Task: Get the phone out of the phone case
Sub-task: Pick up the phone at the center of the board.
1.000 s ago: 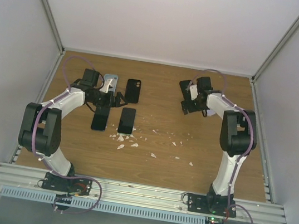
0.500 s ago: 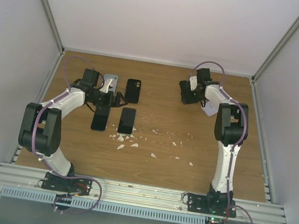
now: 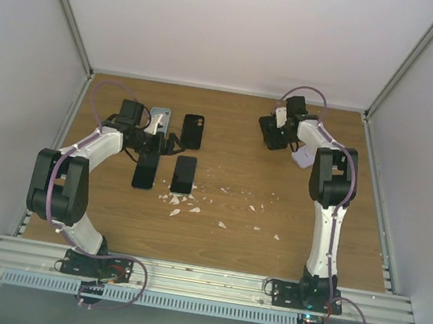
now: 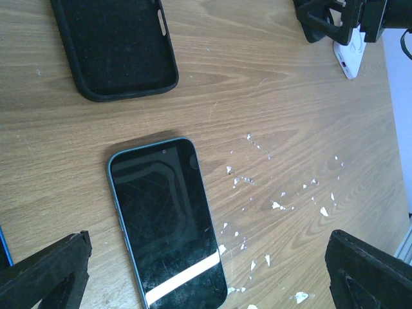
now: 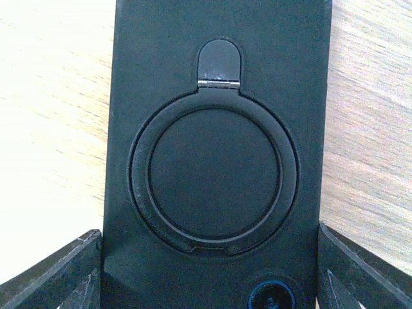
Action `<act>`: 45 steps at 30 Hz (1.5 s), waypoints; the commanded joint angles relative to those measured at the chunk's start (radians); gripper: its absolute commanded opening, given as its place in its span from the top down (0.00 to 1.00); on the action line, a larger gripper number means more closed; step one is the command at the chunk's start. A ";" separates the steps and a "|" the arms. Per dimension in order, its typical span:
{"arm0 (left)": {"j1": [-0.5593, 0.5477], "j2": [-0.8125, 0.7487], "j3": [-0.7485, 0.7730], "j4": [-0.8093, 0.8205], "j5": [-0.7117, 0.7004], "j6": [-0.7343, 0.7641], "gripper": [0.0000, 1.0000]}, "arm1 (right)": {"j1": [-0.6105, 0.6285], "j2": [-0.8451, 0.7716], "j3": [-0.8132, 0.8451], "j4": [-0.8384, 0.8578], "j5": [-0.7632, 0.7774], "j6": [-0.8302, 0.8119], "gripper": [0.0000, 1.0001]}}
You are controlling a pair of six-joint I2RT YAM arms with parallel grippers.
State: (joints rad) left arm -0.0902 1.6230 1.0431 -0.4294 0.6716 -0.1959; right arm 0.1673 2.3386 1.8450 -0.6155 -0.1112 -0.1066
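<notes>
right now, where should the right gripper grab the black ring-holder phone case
Grip the black phone case across its two long side edges, coming straight down from above. It lies flat, back up, with its ring folded flush; the right gripper straddles that width.

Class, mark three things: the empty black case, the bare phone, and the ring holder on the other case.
empty black case point(image 4: 119, 48), left wrist view, inner floor.
bare phone point(image 4: 166, 219), left wrist view, screen middle.
ring holder point(image 5: 214, 172), right wrist view, disc inside the ring.
</notes>
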 commanded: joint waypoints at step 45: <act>-0.114 -0.199 0.072 0.129 0.004 0.514 0.01 | 0.120 -0.404 -0.447 -0.118 -0.196 -0.380 0.40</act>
State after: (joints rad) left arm -0.1890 1.4902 1.1294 -0.3733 0.5976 0.1101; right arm 0.2802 2.0045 1.3571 -0.6235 -0.2024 -0.4515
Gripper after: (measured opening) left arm 0.990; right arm 0.810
